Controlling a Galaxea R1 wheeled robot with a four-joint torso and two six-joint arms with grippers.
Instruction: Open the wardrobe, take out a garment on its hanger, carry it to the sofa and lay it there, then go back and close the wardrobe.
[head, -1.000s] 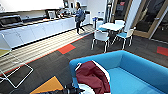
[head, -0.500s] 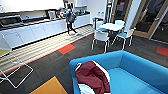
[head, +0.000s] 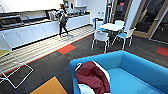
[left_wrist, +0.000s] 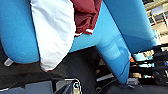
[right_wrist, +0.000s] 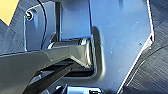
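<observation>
At ten o'clock stands a wire-framed chair (head: 13, 72); a person (head: 62, 20) walks at twelve; white chairs (head: 101, 37) at one. A jacket (head: 93, 77) lies draped over the blue sofa (head: 132, 72). I cannot tell my jaws' state.

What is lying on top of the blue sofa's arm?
The maroon garment with a white sleeve is draped over the arm of the sofa. A thin white hanger shows at its upper edge. The arm surface beneath the garment is covered.
</observation>
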